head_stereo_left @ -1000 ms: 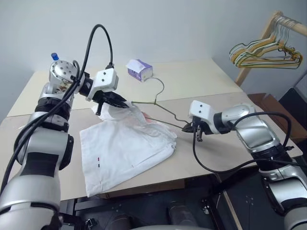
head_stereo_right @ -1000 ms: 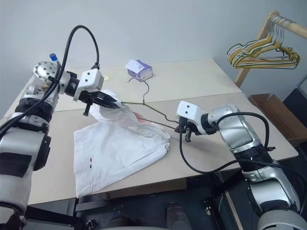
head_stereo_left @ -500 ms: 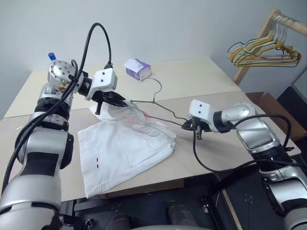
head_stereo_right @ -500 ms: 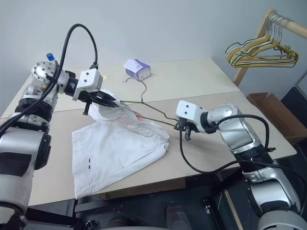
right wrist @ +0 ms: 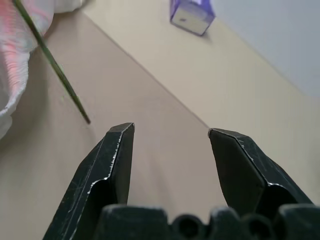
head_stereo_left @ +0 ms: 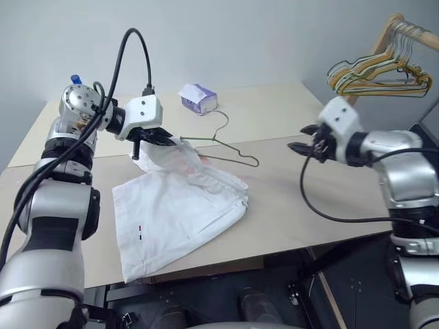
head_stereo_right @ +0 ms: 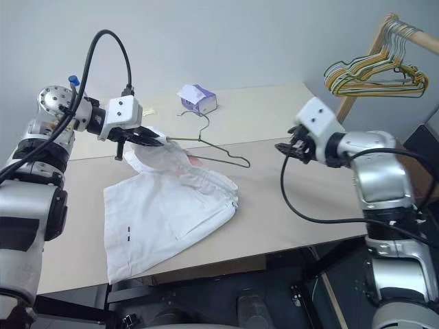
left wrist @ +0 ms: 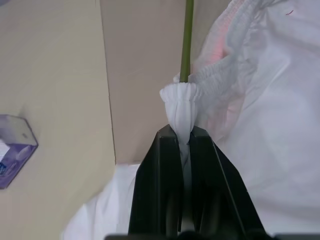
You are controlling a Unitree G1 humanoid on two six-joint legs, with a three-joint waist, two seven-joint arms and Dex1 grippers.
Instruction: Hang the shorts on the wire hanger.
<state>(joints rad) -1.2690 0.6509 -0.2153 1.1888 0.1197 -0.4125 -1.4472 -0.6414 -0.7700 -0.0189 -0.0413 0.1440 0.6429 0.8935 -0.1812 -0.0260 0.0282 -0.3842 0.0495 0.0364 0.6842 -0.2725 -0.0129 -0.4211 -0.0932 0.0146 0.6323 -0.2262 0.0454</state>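
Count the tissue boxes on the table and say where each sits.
1. The tissue box sits at the table's far side, beyond the wire hanger's hook. None seems hidden.

Table (head_stereo_left: 322, 205) bare btwn shorts (head_stereo_left: 182, 212) & right tool (head_stereo_left: 302, 139), hanger (head_stereo_left: 226, 152) prob. reachable

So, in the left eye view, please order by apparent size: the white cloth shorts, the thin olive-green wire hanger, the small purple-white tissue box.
1. White cloth shorts, clearly largest.
2. Thin olive-green wire hanger, narrower in span and only thin wire.
3. Small purple-white tissue box, smallest, though it sits farther from the camera.
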